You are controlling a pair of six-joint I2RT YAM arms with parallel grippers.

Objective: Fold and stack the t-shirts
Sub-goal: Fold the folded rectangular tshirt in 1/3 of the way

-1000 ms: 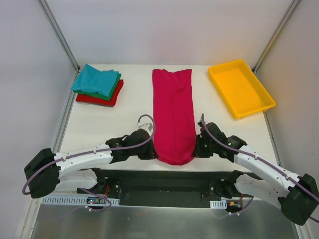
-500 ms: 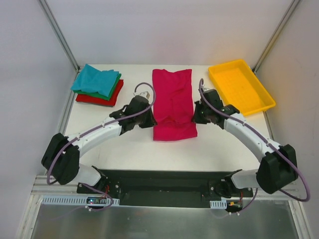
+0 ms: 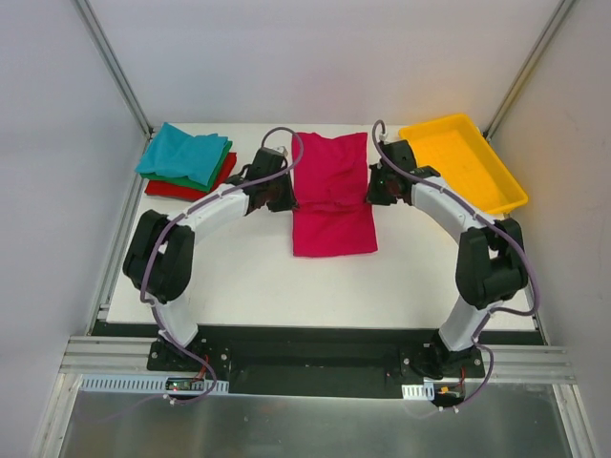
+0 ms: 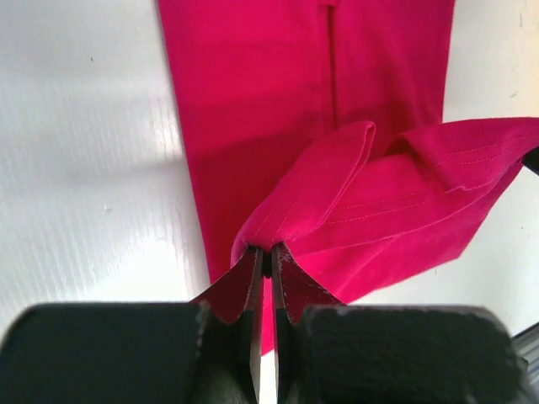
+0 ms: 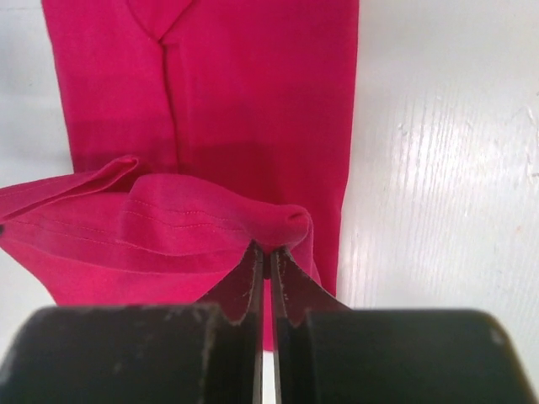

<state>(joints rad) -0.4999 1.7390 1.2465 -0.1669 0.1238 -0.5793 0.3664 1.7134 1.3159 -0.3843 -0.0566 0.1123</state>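
A magenta-pink t-shirt point(image 3: 331, 196) lies as a long strip in the middle of the table, its near end lifted and doubled over toward the far end. My left gripper point(image 3: 286, 196) is shut on the left corner of that hem point(image 4: 278, 231). My right gripper point(image 3: 374, 194) is shut on the right corner point(image 5: 286, 225). The raised hem hangs between the two grippers above the flat part of the shirt point(image 4: 253, 93) point(image 5: 253, 84). A stack of folded t-shirts point(image 3: 188, 162), teal on green on red, sits at the far left of the table.
A yellow plastic tray point(image 3: 462, 164) stands at the far right corner of the white table point(image 3: 229, 267). Metal frame posts point(image 3: 115, 67) rise at the back corners. Both arms reach far out over the table on either side of the shirt.
Both grippers have carried the shirt's near hem away from the table's front edge toward the far end, folding the long strip over itself so it now looks about half as long.
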